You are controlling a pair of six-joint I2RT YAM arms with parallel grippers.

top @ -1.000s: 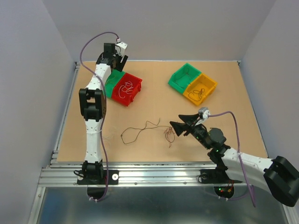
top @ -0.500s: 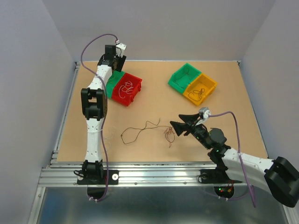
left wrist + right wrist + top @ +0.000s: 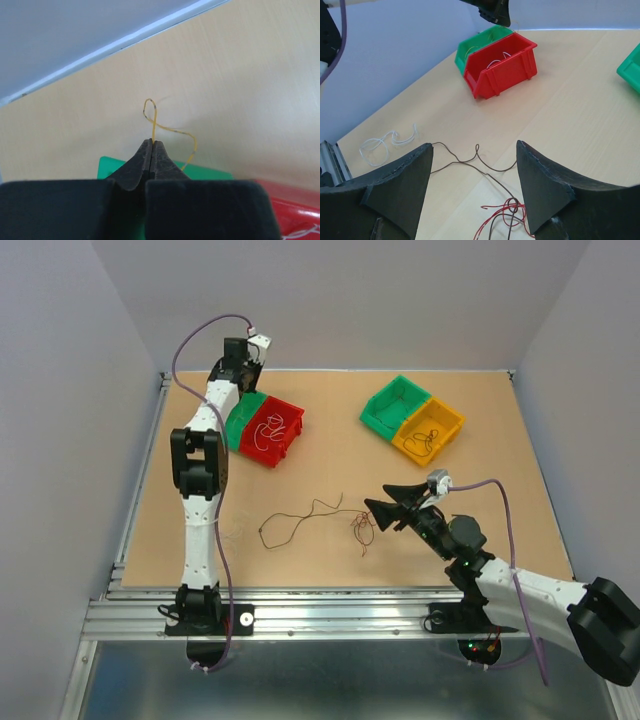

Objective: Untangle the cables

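Observation:
A long brown cable (image 3: 300,515) (image 3: 470,162) lies across the table's middle. Its right end is knotted with a red cable (image 3: 362,528) (image 3: 512,207). My right gripper (image 3: 378,502) (image 3: 474,145) hovers open just right of that knot, with its fingers either side of it and touching nothing. A whitish cable (image 3: 385,145) lies loose at the left. My left gripper (image 3: 245,358) (image 3: 152,141) is at the far left, above the back of the green bin (image 3: 240,415) (image 3: 112,165). It is shut, and a thin yellow cable (image 3: 172,131) loops out from between its tips.
A red bin (image 3: 290,440) (image 3: 502,75) holding whitish wire stands next to the left green bin. At the back right stand another green bin (image 3: 395,405) and a yellow bin (image 3: 445,425) with a dark wire. Walls enclose the table on three sides.
My left gripper has gone from open to shut above the green bin, its tips now pressed together round the yellow cable. The right arm and the cables on the table have not moved.

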